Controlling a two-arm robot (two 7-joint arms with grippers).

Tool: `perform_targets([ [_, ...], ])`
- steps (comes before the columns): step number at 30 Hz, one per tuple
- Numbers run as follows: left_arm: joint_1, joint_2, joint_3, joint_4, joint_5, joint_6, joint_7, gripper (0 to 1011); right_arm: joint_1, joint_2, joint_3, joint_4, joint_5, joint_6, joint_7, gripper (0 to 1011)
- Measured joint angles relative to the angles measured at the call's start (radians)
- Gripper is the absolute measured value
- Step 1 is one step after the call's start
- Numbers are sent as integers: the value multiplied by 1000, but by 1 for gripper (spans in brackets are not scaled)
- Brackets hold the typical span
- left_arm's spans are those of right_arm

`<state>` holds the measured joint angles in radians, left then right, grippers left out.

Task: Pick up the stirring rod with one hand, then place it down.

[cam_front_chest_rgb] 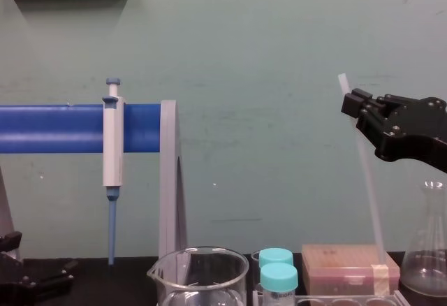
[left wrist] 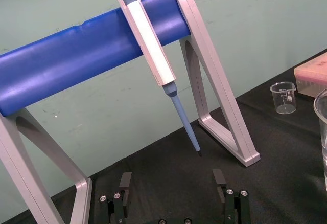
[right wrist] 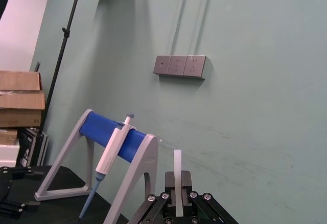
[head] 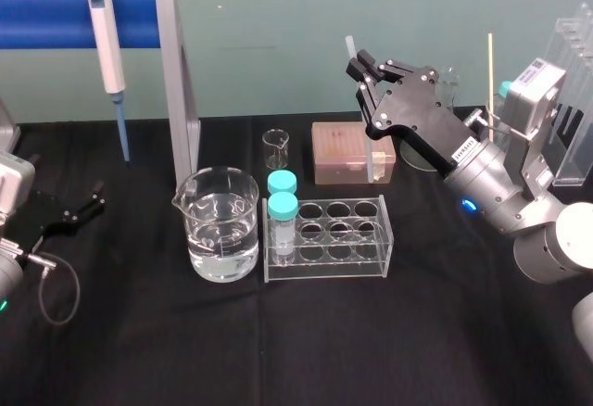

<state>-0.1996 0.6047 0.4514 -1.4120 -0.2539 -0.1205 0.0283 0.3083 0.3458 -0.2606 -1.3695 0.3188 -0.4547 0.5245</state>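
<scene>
The stirring rod (cam_front_chest_rgb: 369,180) is a thin translucent whitish stick, held nearly upright above the table. My right gripper (cam_front_chest_rgb: 351,103) is shut on it near its upper end, with a short tip (head: 350,46) sticking out past the fingers. In the right wrist view the rod (right wrist: 177,165) sits pinched between the two black fingers of the right gripper (right wrist: 178,183). Its lower end hangs by the pink box (cam_front_chest_rgb: 349,267); I cannot tell whether they touch. My left gripper (head: 72,211) rests low at the table's left edge, its fingers (left wrist: 125,183) spread apart and holding nothing.
A large beaker of water (head: 216,225) stands mid-table beside a clear tube rack (head: 361,239) with two teal-capped tubes (head: 283,211). Behind are a small beaker (head: 276,149) and the pink box (head: 347,151). A pipette (head: 109,44) hangs on the blue-barred stand (head: 176,100). A flask (cam_front_chest_rgb: 429,250) is at right.
</scene>
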Motion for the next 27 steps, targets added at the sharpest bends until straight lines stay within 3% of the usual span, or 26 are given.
perform_targets([
  [27, 0, 0, 0, 0, 0, 0, 0, 1000, 0, 0, 0, 0, 0, 0, 0, 68],
])
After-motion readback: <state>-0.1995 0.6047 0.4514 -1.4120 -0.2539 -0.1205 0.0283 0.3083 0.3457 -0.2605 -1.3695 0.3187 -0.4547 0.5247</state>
